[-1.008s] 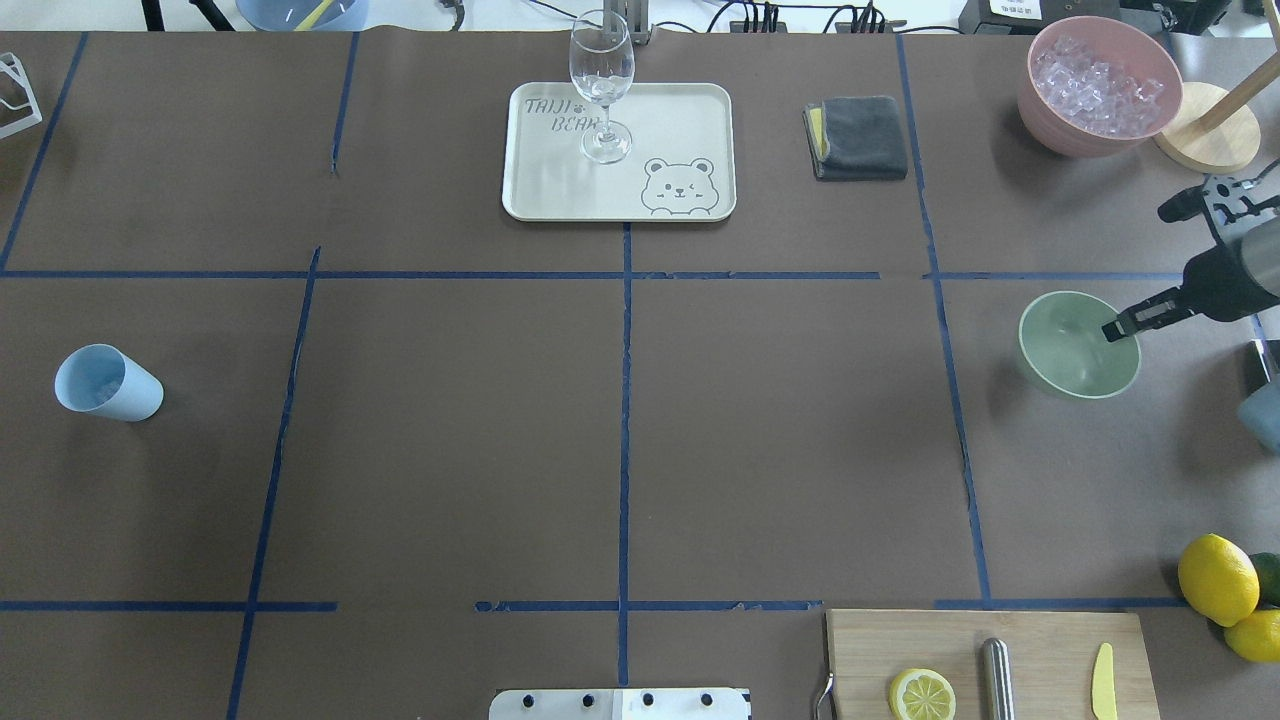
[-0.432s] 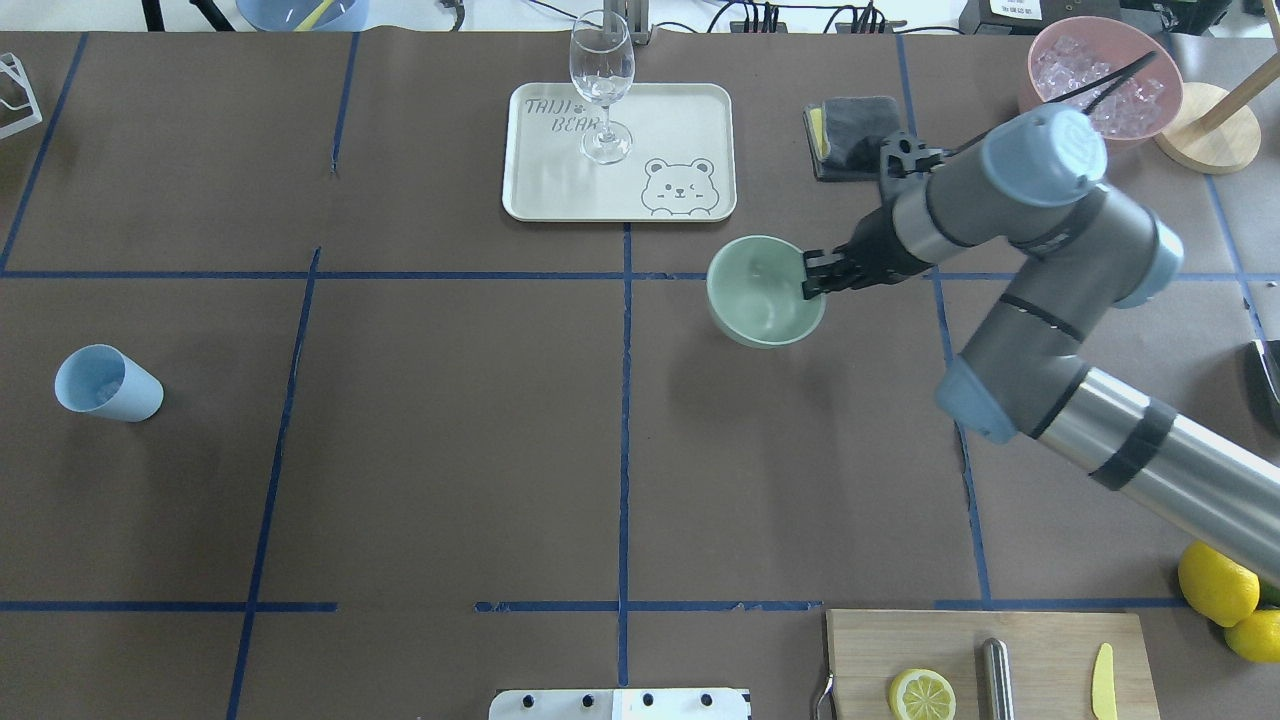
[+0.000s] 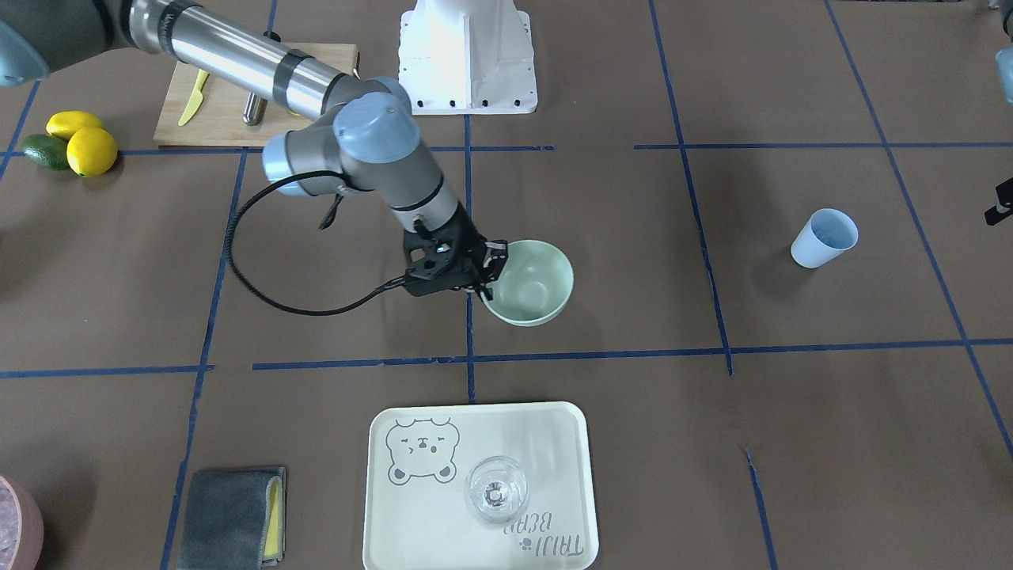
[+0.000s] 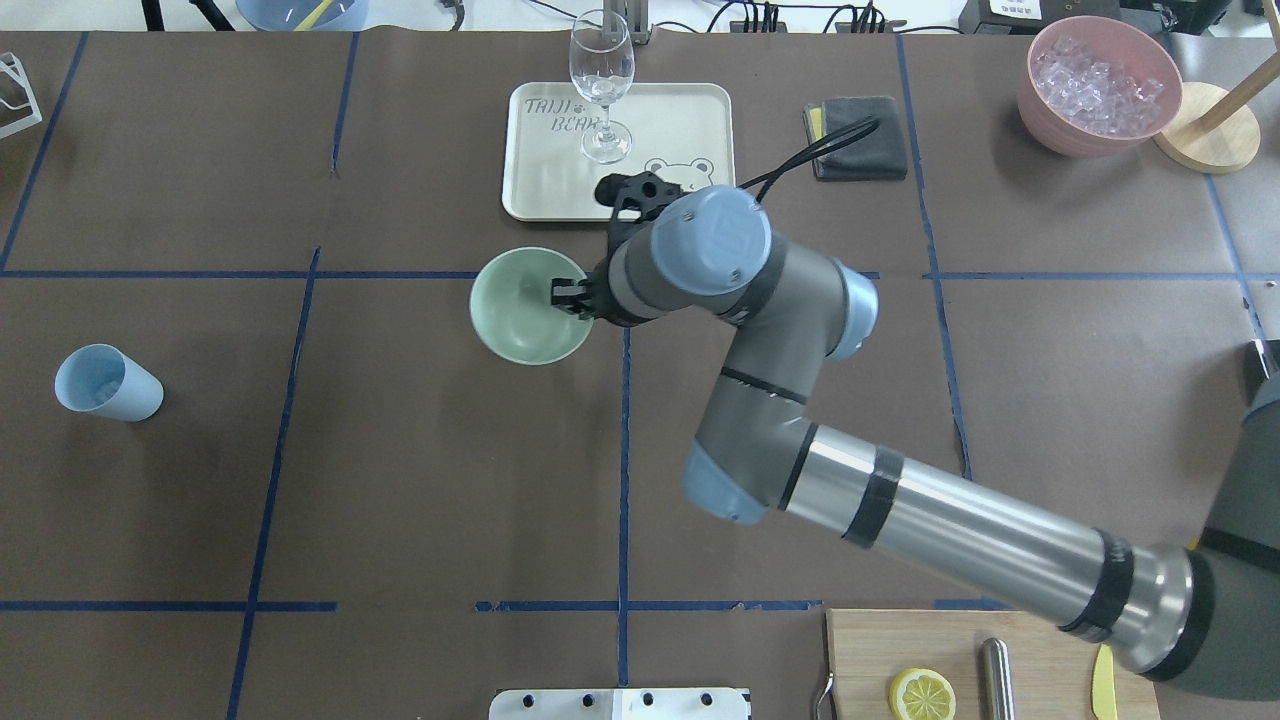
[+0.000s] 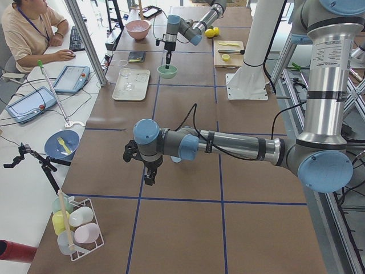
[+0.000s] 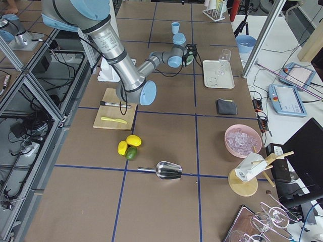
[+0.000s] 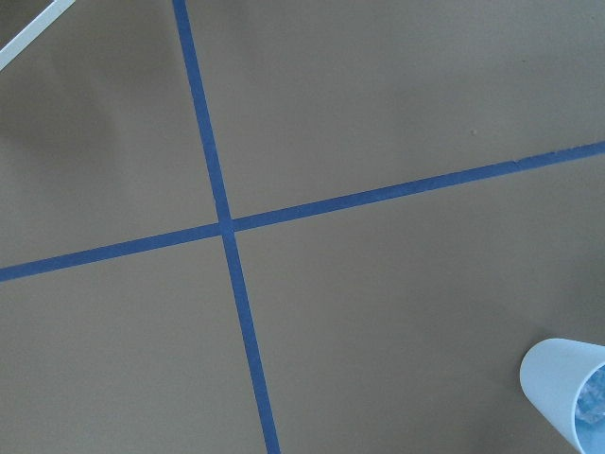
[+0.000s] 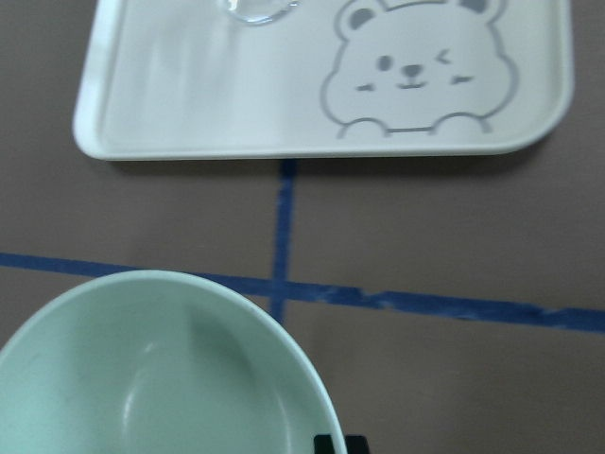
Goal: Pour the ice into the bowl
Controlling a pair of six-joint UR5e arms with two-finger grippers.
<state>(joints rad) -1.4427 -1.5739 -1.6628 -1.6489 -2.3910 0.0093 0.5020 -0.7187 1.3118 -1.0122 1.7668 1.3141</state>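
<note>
Right arm [image 4: 940, 535] stretched across table [image 4: 400, 480], elbow bent — tool [image 4: 565, 298] gripping bowl [image 4: 515, 310] rim

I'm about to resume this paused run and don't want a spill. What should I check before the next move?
1. Grip: right gripper shut on the bowl rim: ok.
2. Inside of the bowl empty: ok.
3. Bowl set down rather than in the air: cannot tell.
4. Source: blue cup upright, with ice inside: ok.
5. Whether the left gripper is open for the cup: cannot tell.
6. Spacing: tray and wine glass apart from the bowl: ok.
</note>
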